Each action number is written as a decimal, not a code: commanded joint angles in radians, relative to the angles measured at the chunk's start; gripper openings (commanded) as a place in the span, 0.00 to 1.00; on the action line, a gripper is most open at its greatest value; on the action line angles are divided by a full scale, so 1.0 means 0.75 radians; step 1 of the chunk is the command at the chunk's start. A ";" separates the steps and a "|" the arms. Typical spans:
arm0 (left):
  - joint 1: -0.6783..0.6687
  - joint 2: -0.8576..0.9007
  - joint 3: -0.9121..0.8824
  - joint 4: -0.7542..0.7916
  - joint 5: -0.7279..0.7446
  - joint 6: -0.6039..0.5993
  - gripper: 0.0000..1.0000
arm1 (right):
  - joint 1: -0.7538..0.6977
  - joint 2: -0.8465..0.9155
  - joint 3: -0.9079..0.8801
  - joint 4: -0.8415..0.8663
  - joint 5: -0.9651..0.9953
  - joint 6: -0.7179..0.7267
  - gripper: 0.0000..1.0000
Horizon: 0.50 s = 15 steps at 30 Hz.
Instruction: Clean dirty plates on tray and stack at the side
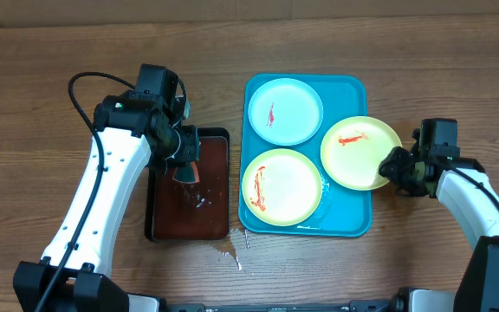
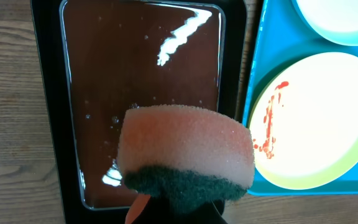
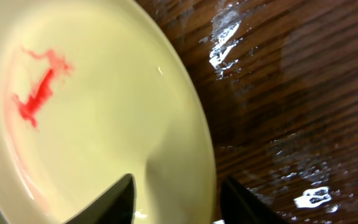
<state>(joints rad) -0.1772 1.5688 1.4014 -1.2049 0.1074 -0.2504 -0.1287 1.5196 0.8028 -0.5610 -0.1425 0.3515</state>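
Three dirty plates with red smears. The pale blue-white plate (image 1: 284,110) lies at the back of the blue tray (image 1: 353,222). A yellow-green rimmed plate (image 1: 281,186) lies at its front left and also shows in the left wrist view (image 2: 322,118). A second yellow-green plate (image 1: 358,152) overhangs the tray's right rim. My right gripper (image 1: 395,165) is open around its right rim (image 3: 92,112), one finger inside and one outside (image 3: 176,199). My left gripper (image 1: 184,166) is shut on a pink sponge with a green scrub side (image 2: 185,149), above the brown tray.
A small dark brown tray (image 1: 210,204) holding liquid sits left of the blue tray and also shows in the left wrist view (image 2: 142,74). Water drops (image 1: 228,251) lie on the wooden table in front of it. The table under the right plate is wet (image 3: 278,93).
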 commanded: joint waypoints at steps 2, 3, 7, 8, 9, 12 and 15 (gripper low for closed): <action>-0.009 -0.019 0.031 0.001 -0.009 0.036 0.04 | 0.005 -0.044 0.137 -0.078 -0.034 -0.033 0.52; -0.009 -0.019 0.030 0.001 -0.009 0.036 0.04 | 0.005 -0.066 0.163 -0.128 -0.054 -0.049 0.52; -0.009 -0.018 0.030 0.008 -0.010 0.035 0.04 | 0.026 -0.170 0.205 -0.264 -0.200 -0.140 0.51; -0.009 -0.017 0.030 0.012 -0.009 0.035 0.04 | 0.040 -0.197 0.205 -0.289 -0.235 -0.162 0.50; -0.009 -0.017 0.030 0.015 -0.010 0.035 0.04 | 0.061 -0.225 0.205 -0.319 -0.258 -0.166 0.50; -0.009 -0.017 0.030 0.020 -0.009 0.034 0.04 | 0.177 -0.272 0.205 -0.402 -0.250 -0.172 0.50; -0.009 -0.017 0.030 0.023 -0.009 0.034 0.04 | 0.330 -0.252 0.196 -0.421 -0.186 -0.176 0.50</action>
<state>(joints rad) -0.1772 1.5688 1.4014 -1.1900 0.1074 -0.2504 0.0387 1.3228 0.9314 -0.8745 -0.2897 0.2447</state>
